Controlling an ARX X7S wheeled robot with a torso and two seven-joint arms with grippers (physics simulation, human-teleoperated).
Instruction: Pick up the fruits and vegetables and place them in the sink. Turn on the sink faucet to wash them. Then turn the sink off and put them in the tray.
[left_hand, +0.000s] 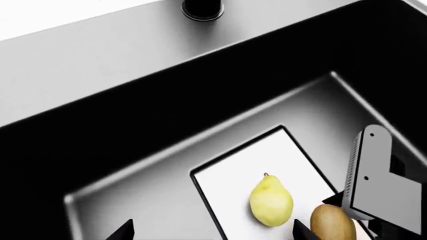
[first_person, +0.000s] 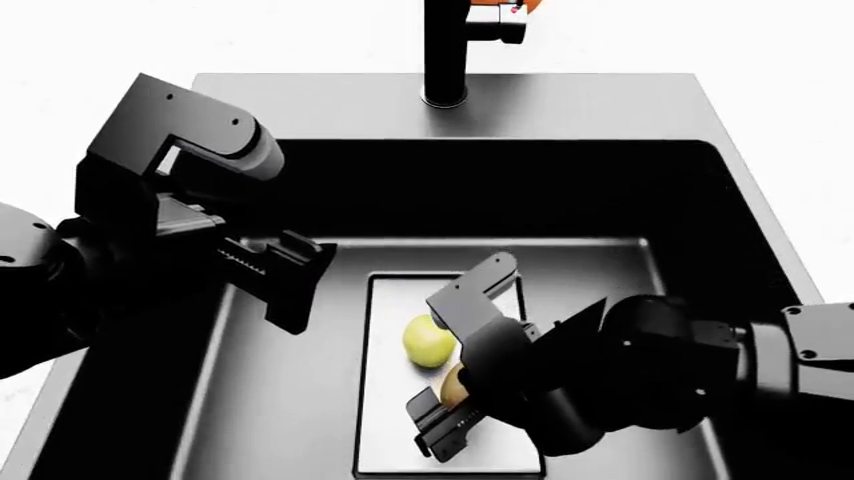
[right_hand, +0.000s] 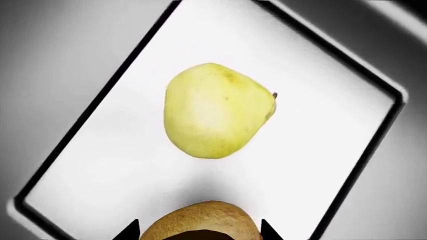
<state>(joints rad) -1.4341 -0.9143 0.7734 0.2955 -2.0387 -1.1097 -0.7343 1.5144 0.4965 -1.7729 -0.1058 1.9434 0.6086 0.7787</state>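
Note:
The yellow-green pear (first_person: 426, 342) and the brown oval fruit (first_person: 453, 383) lie on the pale drain plate (first_person: 387, 420) at the bottom of the black sink (first_person: 627, 110). My right gripper (first_person: 447, 418) is low in the basin. In the right wrist view its jaws (right_hand: 199, 232) are closed on the brown fruit (right_hand: 200, 217), touching it on both sides, and the pear (right_hand: 217, 110) lies just beyond. My left gripper (first_person: 287, 288) hangs open and empty over the basin's left part, apart from both fruits (left_hand: 271, 201). The tray is out of view.
The black faucet (first_person: 446, 50) stands on the rim behind the basin, its lever pointing right; its base shows in the left wrist view (left_hand: 202, 9). A sliver of orange pot (first_person: 529, 5) sits behind it. White counter surrounds the sink.

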